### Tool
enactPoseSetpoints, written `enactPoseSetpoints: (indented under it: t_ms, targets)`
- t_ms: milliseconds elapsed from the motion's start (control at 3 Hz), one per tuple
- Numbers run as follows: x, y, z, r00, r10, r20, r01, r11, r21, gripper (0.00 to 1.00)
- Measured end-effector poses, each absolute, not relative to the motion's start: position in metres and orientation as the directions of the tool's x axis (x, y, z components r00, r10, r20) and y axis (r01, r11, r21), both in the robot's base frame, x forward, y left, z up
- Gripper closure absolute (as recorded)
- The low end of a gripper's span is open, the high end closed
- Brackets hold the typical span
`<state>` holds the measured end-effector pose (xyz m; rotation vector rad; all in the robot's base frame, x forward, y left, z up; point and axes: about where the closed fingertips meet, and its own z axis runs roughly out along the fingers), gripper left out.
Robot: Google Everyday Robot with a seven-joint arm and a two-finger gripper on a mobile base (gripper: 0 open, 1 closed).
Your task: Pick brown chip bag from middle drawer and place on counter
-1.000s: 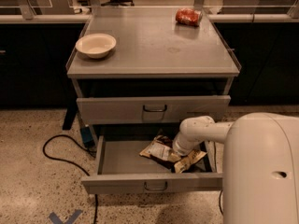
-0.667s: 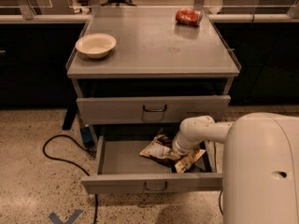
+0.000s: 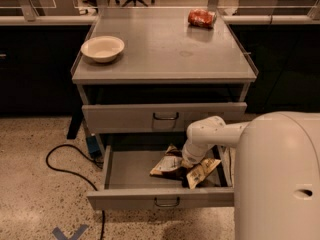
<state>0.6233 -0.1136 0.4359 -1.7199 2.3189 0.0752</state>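
The middle drawer (image 3: 131,200) is pulled open below the cabinet. The brown chip bag (image 3: 166,165) lies crinkled at the right of the drawer floor, brown and cream-tan with pale panels. My white arm reaches down into the drawer from the right. My gripper (image 3: 191,167) is down on the bag, between its two visible ends, mostly hidden under the white wrist. The counter (image 3: 165,54) is the flat grey cabinet top above.
A cream bowl (image 3: 102,48) sits at the counter's left and a small red bag (image 3: 201,18) at its back right. A shut taller drawer (image 3: 165,116) is above the open one. A black cable (image 3: 65,164) lies on the speckled floor at the left.
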Motion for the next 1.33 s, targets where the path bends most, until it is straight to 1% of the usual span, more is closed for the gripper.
enactPoseSetpoints:
  t_ms: [333,667,1000,1333]
  targets:
    - [0.617,-0.110,0.502,-0.247,-0.954,-0.169,-0.946,0.275,-0.170,1.00]
    - [0.613,-0.114,0.580,-0.249,-0.960,-0.129,-0.924,0.276,-0.264,1.00]
    - [0.609,-0.122,0.662,-0.269,-0.956,-0.118,-0.882,0.294,-0.368,1.00]
    - [0.604,-0.130,0.738,-0.297,-0.948,-0.117,-0.838,0.317,-0.444,1.00]
